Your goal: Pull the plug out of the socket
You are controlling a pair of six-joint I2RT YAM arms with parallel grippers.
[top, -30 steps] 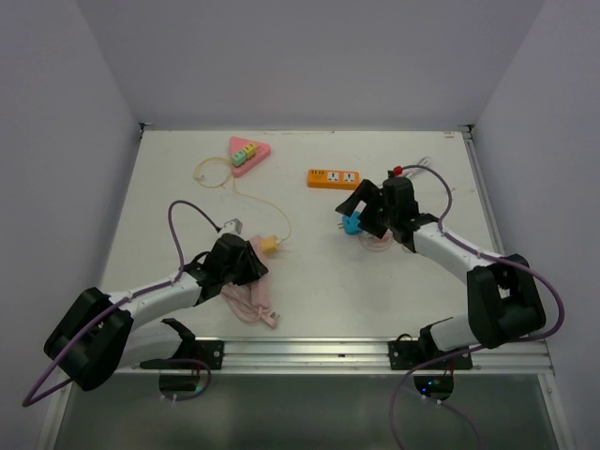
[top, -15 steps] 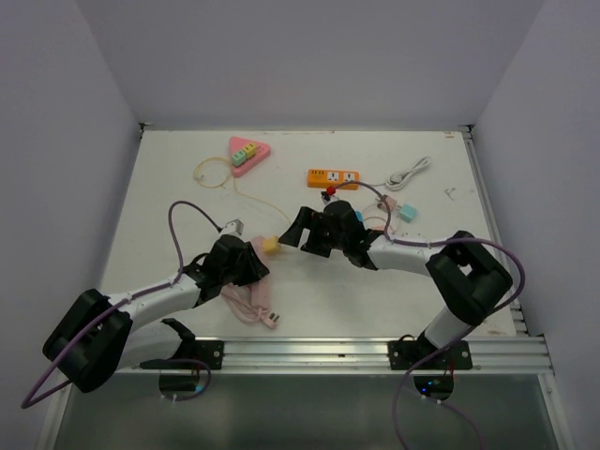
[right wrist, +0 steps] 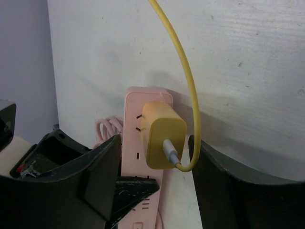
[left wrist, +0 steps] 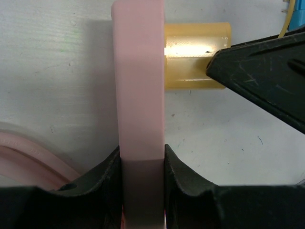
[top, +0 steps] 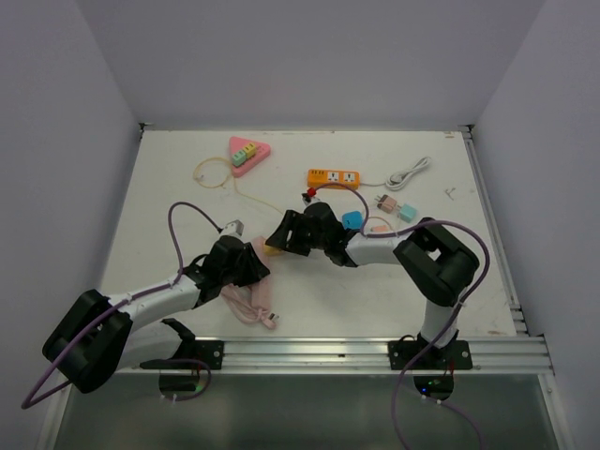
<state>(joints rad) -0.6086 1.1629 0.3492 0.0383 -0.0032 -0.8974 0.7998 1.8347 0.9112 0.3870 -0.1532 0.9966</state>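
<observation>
A pink power strip [top: 255, 251] lies on the table with a yellow plug [top: 270, 247] plugged into it. My left gripper [top: 246, 265] is shut on the strip and clamps it edge-on in the left wrist view [left wrist: 138, 95], where the plug [left wrist: 195, 56] sticks out to the right. My right gripper [top: 284, 234] is open. In the right wrist view its fingers [right wrist: 97, 174] stand on either side of the yellow plug [right wrist: 164, 136] and the strip [right wrist: 136, 124]. The plug's yellow cable [right wrist: 183, 62] loops upward.
An orange power strip [top: 334, 176], a pink triangular socket [top: 246, 154] and a white cable [top: 408, 173] lie at the back. A blue plug [top: 352, 220] and small adapters [top: 397, 207] lie near my right arm. The strip's pink cord [top: 248, 302] is coiled by my left arm.
My right gripper has swung left across the table, from the blue plug to the yellow plug. The blue plug now lies on the table. My left arm has not moved.
</observation>
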